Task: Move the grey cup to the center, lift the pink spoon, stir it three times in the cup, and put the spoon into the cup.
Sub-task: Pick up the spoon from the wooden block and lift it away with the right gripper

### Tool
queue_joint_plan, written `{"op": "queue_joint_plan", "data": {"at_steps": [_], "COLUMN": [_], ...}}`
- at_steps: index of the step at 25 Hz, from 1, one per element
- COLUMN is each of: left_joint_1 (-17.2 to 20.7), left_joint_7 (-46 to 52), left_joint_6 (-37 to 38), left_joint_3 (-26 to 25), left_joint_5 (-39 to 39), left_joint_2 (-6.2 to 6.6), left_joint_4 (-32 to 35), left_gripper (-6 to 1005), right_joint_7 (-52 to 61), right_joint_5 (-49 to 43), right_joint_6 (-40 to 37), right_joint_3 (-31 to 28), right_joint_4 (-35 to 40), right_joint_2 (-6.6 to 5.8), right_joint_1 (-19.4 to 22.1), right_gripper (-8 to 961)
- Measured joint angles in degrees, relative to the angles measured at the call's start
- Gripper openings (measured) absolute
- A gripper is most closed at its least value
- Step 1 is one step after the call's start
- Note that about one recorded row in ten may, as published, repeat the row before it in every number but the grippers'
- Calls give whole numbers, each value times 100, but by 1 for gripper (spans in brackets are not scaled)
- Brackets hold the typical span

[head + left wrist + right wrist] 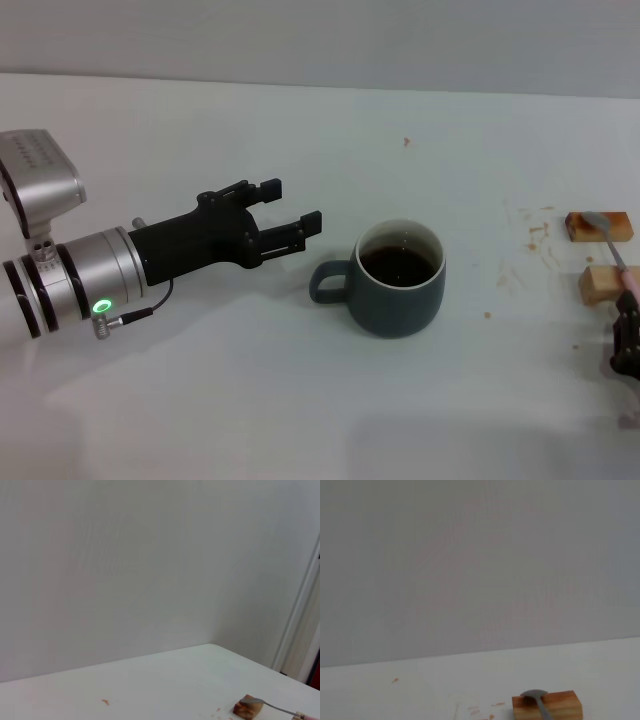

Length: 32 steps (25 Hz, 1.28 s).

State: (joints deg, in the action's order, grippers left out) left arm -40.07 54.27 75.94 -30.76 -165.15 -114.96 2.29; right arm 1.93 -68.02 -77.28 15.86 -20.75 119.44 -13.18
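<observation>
Grey cup (401, 277) sits mid-counter. Left gripper (294, 213) just beside cup handle, fingers spread, empty. Pink spoon (618, 258) well right of cup, across wooden blocks (600, 226). Right gripper (626, 338) at spoon handle, finger state unclear; pinch handle squarely, lift level.

White table (300, 400), pale grey wall (125, 555)

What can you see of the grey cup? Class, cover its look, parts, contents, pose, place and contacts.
The grey cup is a rounded, dark blue-grey mug that looks ceramic, with a white inner rim and dark brown liquid inside. It stands upright on the white table, near the middle. Its loop handle points toward the left gripper, whose open fingers are close by but not touching. Nothing else touches the cup.
</observation>
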Motion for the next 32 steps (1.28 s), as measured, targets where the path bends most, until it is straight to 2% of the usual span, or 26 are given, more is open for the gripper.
{"op": "queue_joint_plan", "data": {"at_steps": [32], "left_joint_1": [9], "left_joint_7": [-2], "left_joint_6": [-44], "left_joint_3": [1], "left_joint_5": [0], "left_joint_2": [-18], "left_joint_4": [-21], "left_gripper": [830], "right_joint_7": [7], "right_joint_5": [-37], "right_joint_6": [-494], "right_joint_3": [46], "right_joint_4": [-87], "right_joint_2": [-8], "right_joint_1": [7], "right_gripper": [118]}}
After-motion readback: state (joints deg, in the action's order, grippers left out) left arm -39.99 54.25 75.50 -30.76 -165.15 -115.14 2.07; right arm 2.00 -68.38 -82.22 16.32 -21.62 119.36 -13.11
